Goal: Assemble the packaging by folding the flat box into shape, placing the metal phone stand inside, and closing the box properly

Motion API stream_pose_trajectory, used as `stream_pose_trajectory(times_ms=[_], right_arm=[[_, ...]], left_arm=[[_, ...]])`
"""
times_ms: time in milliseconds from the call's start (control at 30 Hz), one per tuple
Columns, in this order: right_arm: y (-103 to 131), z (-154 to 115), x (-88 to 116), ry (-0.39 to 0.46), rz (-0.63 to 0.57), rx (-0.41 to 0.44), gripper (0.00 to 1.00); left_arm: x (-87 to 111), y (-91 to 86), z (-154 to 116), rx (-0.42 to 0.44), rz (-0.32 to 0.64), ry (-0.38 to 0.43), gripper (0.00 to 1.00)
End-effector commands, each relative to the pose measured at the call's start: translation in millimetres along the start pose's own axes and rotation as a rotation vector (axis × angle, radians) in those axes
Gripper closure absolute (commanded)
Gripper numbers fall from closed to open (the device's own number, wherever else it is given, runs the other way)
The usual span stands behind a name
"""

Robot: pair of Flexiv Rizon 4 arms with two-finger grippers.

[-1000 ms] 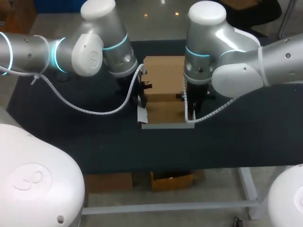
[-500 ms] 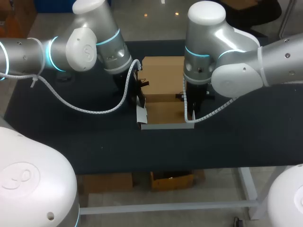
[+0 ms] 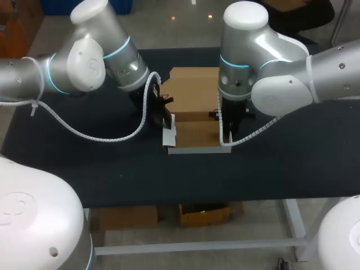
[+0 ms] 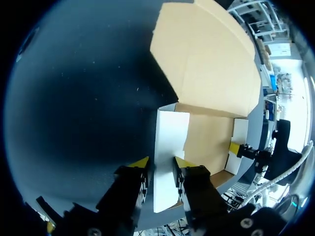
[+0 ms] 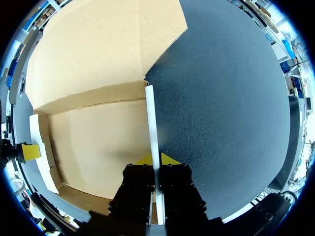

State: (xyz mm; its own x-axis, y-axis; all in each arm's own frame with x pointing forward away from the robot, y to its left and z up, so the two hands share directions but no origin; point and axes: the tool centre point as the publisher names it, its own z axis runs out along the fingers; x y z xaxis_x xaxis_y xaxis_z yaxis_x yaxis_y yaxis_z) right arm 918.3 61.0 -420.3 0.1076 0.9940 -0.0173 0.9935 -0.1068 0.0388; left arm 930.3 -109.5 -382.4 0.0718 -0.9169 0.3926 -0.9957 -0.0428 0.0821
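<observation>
Box floor [image 3: 197, 134] free btwn L flap [image 4: 167, 147] & R flap [image 5: 151, 128]

The silver left arm [image 3: 84, 62] slants inward, its yellow-tipped left gripper [image 4: 161, 164] spread apart. The silver right arm [image 3: 281, 79] points down, its right gripper [image 5: 157, 160] pinching a white cardboard wall [image 5: 150, 118].

— How many boxes were on the table [image 3: 84, 163]?
— One: a single brown cardboard box [image 3: 197, 132], in the middle.
— And flaps on it?
— Three showed. Two white ones stood up, the left flap [image 4: 170, 142] and the right flap [image 5: 150, 118], and there was one wide brown lid flap [image 3: 194, 84] on the far side.
— Arms?
— Two, the left arm [image 3: 84, 62] and the right arm [image 3: 270, 73], each trailing one white coiled cable [image 3: 101, 135].
— Grippers?
— Two as well, the left gripper [image 4: 161, 163] and the right gripper [image 5: 157, 159], with two yellow tips apiece, four in all.
</observation>
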Motion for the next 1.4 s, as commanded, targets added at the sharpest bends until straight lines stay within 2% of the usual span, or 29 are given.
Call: stream_pose_trajectory(times_ms=[33, 300, 567, 733, 800, 1133, 1400], right_arm=[[1.1, -0.6, -1.1, -0.003, 0.001, 0.003, 1.0], [1.1, -0.6, -1.1, -0.003, 0.001, 0.003, 1.0], [1.1, -0.6, -1.1, -0.003, 0.001, 0.003, 1.0], [1.1, -0.6, -1.1, -0.003, 0.001, 0.003, 1.0], [1.1, -0.6, -1.1, -0.003, 0.001, 0.003, 1.0], [1.1, -0.6, -1.1, -0.003, 0.001, 0.003, 1.0], [1.1, -0.6, -1.1, -0.003, 0.001, 0.003, 1.0]], left_arm=[[-0.9, 6.4, 5.8, 0.007, 0.005, 0.006, 0.67], [3.3, 10.1, 11.4, 0.006, 0.022, -0.01, 0.68], [8.2, 10.2, 26.3, 0.058, 0.028, -0.131, 0.76], [9.8, 10.6, 29.3, 0.089, 0.031, -0.178, 0.79], [9.9, 10.5, 29.1, 0.096, 0.031, -0.186, 0.85], [10.1, 9.6, 27.0, 0.121, 0.041, -0.266, 1.0], [10.0, 5.8, 30.6, 0.114, 0.036, -0.321, 1.0]])
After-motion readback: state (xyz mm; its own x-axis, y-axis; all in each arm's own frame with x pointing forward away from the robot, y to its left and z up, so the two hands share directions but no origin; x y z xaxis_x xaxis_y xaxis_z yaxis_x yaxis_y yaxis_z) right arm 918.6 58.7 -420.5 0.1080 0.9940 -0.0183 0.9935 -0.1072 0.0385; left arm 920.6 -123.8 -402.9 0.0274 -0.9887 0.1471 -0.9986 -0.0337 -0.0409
